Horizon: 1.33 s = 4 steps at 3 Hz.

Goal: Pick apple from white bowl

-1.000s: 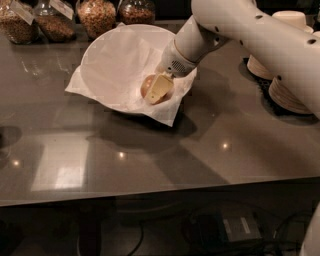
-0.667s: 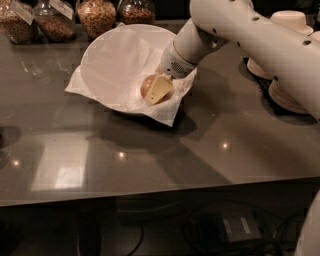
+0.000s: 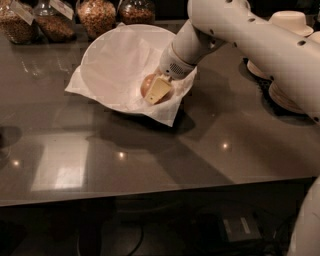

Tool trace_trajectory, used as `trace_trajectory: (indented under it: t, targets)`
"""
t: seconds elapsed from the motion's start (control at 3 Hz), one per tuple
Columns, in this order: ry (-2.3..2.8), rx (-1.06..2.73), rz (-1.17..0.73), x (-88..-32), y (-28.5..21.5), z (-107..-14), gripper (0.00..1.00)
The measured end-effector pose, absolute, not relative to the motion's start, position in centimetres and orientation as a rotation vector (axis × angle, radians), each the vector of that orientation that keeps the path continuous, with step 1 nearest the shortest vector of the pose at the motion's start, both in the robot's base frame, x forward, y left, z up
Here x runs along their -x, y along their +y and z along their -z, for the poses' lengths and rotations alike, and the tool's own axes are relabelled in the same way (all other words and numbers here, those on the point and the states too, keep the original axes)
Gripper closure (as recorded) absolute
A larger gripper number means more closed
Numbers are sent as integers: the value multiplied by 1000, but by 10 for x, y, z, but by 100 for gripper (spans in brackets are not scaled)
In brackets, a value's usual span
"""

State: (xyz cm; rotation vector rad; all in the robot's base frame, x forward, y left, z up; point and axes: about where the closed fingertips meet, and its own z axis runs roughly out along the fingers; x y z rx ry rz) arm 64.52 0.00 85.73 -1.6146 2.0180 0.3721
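The white bowl, lined with crinkled white paper, stands at the back middle of the dark table. The apple, yellowish-tan with a reddish blush, lies inside the bowl at its right side. My gripper reaches down from the upper right into the bowl and sits right at the apple, covering its front right part. The white arm stretches across the right half of the view.
Several glass jars of nuts and grains line the back edge behind the bowl. Stacks of small beige paper bowls stand at the back right, partly behind the arm. The table's front edge runs across the lower view.
The gripper stays at the apple in the bowl. The apple and bowl have not visibly moved.
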Motion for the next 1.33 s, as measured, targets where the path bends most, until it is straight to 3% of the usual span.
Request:
trace_trajectory:
  t: [0.33,1.33]
  targets:
    - [2008,1649,-354,-644,2,-866,98]
    - [1892,1770,-233,-629,4,-944,100]
